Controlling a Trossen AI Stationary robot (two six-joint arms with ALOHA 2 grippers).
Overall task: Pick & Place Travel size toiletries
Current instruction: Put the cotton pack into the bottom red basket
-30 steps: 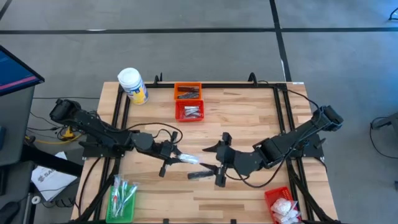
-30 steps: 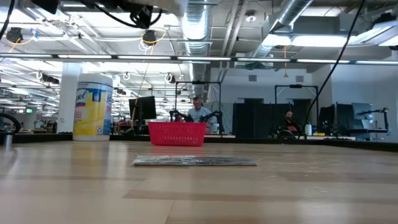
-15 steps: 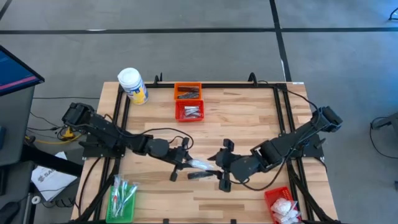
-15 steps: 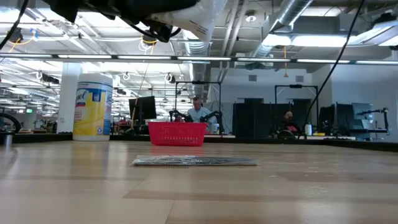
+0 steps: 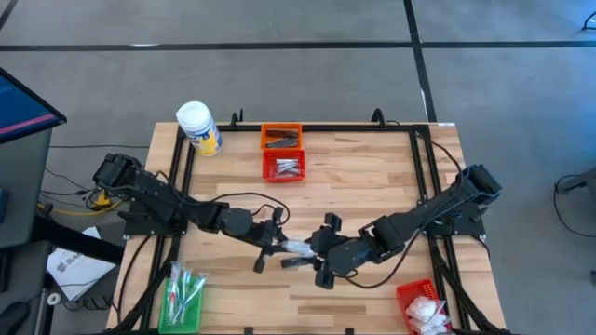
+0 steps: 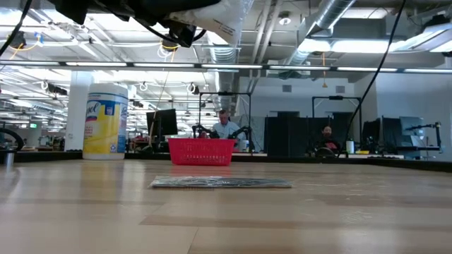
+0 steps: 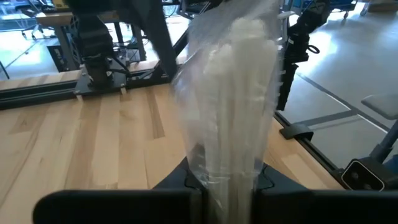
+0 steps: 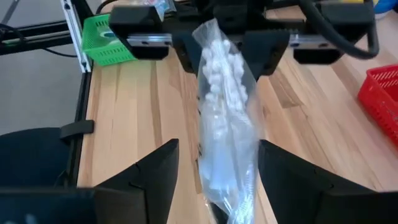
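Four baskets sit on the wooden surface (image 5: 372, 177): an orange basket (image 5: 280, 137) and a red basket (image 5: 285, 167) at the far side, a green basket (image 5: 182, 296) at the near left holding clear-plastic sticks (image 5: 186, 287), and a second red basket (image 5: 424, 306) at the near right holding white packets (image 5: 425, 311). One white jar (image 5: 198, 127) stands at the far left corner. One dark slim tube (image 5: 296, 262) lies flat near the middle. One clear bag of white sticks (image 5: 295, 247) hangs above the surface just beyond that tube, pinched at one end by the left claw (image 5: 276, 242), whose fingers are closed narrow on it. The right claw (image 5: 321, 249) faces it from the right, its fingers (image 8: 158, 168) spread on both sides of the bag's free end, not touching it in the right wrist view
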